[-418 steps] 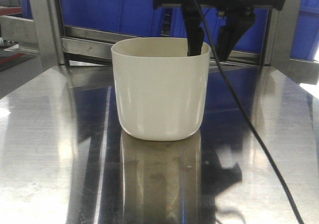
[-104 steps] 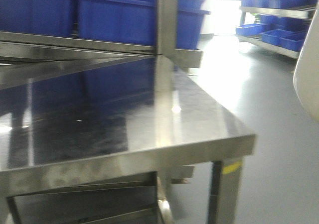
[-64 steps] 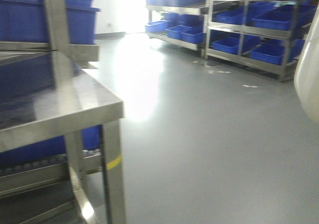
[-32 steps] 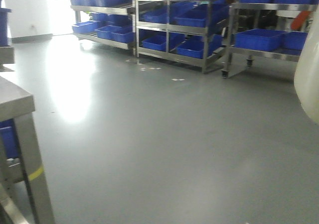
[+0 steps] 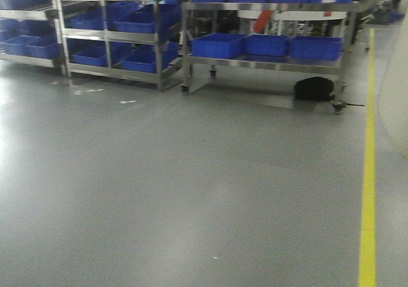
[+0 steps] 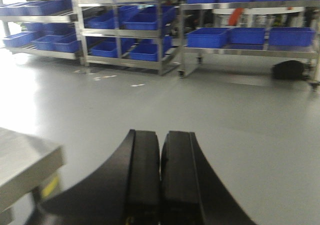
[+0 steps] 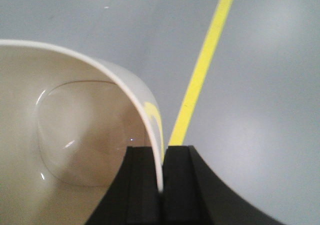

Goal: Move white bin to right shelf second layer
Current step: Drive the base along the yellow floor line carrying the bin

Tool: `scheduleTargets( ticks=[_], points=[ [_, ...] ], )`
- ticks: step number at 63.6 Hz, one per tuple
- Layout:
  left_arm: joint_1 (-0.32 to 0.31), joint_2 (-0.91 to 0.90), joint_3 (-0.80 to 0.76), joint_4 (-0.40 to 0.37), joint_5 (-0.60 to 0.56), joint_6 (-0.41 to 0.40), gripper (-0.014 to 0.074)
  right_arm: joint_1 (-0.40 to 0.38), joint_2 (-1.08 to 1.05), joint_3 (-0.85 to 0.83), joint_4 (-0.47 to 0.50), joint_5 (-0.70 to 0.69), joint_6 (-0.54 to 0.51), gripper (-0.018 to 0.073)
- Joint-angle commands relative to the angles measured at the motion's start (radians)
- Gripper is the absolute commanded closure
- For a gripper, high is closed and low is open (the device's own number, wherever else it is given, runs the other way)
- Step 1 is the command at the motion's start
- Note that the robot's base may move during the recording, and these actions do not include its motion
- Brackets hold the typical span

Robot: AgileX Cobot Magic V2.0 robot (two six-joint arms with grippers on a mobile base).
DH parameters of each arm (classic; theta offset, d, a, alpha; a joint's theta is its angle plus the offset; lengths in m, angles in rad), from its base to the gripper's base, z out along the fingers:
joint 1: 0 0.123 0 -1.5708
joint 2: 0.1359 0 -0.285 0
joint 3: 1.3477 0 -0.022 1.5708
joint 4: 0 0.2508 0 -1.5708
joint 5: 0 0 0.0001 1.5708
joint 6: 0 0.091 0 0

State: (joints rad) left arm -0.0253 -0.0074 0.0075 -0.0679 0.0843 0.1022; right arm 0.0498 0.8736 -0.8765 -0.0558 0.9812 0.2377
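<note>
The right gripper (image 7: 161, 185) has its black jaws pinched on the wall of the white bin (image 7: 75, 135), one finger inside the rim and one outside, so the bin hangs off the ground over the grey floor (image 7: 260, 85). Below it a yellow floor line (image 7: 200, 80) runs away at a slant. In the front view only a pale sliver of the bin (image 5: 396, 108) shows at the right edge, beside the same yellow line (image 5: 368, 172). The left gripper (image 6: 161, 155) has its two fingers pressed flat together with nothing between them. A corner of a steel table (image 6: 25, 160) sits at its lower left. Across the floor stand metal racks (image 5: 268, 7) loaded with blue crates (image 5: 218, 44), and a dark object (image 5: 313, 88) lies under the nearest rack.
</note>
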Motion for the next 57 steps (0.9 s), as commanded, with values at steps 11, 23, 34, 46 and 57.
scheduleTargets(
  ticks=[11,23,34,46,57],
  points=[
    [-0.004,-0.013,0.037,-0.006,-0.084,-0.003,0.0512,-0.006,-0.013,-0.027,-0.007,-0.061,-0.007,0.0508],
    [-0.004,-0.013,0.037,-0.006,-0.084,-0.003,0.0512,-0.006,-0.013,-0.027,-0.007,-0.06,-0.007,0.0508],
    [-0.004,-0.013,0.037,-0.006,-0.084,-0.003,0.0512,-0.006,-0.013,-0.027,-0.007,-0.06,-0.007,0.0508],
    [-0.004,-0.013,0.037,-0.006,-0.084,-0.003,0.0512,-0.006,-0.013,-0.027,-0.007,-0.06,-0.007,0.0508],
    [-0.004,-0.013,0.037,-0.006,-0.084,-0.003,0.0512,-0.006,-0.013,-0.027,-0.007,-0.06,-0.007,0.0508]
  ],
)
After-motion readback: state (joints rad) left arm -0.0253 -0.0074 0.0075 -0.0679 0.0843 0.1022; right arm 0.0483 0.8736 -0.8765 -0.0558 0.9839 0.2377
